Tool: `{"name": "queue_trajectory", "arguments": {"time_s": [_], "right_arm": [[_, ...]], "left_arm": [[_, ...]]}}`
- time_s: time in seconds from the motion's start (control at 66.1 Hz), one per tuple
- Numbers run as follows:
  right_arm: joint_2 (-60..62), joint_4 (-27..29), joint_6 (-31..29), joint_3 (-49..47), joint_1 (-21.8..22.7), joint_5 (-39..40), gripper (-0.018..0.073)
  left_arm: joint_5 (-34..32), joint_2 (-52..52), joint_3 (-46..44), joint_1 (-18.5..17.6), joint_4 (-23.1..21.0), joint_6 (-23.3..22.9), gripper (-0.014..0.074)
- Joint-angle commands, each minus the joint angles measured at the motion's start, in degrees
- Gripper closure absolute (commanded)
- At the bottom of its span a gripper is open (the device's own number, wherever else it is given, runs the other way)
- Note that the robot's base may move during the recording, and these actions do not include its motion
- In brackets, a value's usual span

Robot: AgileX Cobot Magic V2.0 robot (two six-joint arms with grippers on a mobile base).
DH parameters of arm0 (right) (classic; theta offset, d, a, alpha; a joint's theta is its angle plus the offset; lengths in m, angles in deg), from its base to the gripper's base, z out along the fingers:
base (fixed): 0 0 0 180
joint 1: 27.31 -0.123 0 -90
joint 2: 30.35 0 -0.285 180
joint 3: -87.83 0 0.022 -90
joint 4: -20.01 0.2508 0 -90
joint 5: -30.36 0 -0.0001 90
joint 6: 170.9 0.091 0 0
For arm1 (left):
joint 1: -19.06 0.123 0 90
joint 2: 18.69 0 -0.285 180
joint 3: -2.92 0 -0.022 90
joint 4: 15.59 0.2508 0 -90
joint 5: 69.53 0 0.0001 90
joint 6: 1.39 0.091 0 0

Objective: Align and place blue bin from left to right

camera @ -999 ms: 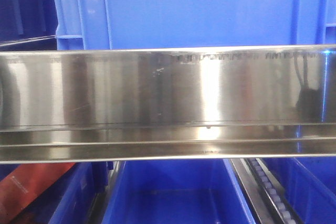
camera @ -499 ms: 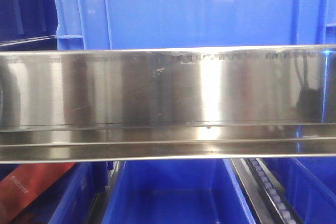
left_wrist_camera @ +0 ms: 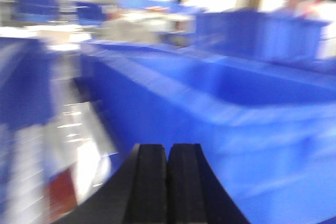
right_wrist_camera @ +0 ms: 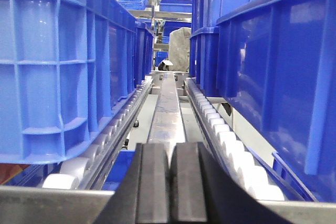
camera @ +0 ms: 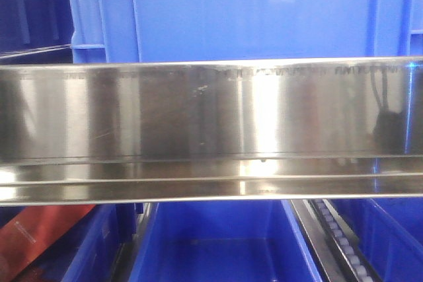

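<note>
The right gripper (right_wrist_camera: pixel 172 182), jaws pressed together and empty, points between roller tracks; the blue bin (right_wrist_camera: pixel 63 61) stands left of it. The left gripper (left_wrist_camera: pixel 168 182) (blurred view) is likewise closed.

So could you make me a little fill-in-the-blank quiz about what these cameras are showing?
1. The big bin above the shiny metal rail is coloured ____.
2. In the right wrist view, the right gripper has its fingers ____, holding nothing.
3. The bins in that view rest on rows of white ____.
4. The left wrist view is too ____ to show fine detail.

Missing words: blue; closed; rollers; blurred
</note>
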Motion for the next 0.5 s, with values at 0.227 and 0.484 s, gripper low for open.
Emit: {"name": "queue_trajectory", "arguments": {"time_s": [0.227, 0.484], "right_arm": [[0.2, 0.2, -0.1, 0.0, 0.1, 1.4, 0.0725], [0.2, 0.2, -0.1, 0.0, 0.1, 1.4, 0.0725]], "left_arm": [[-4.0, 12.9, 14.8, 11.5, -2.0, 4.1, 0.0707], [-3.8, 21.4, 19.9, 17.8, -4.4, 5.2, 0.0707]]}}
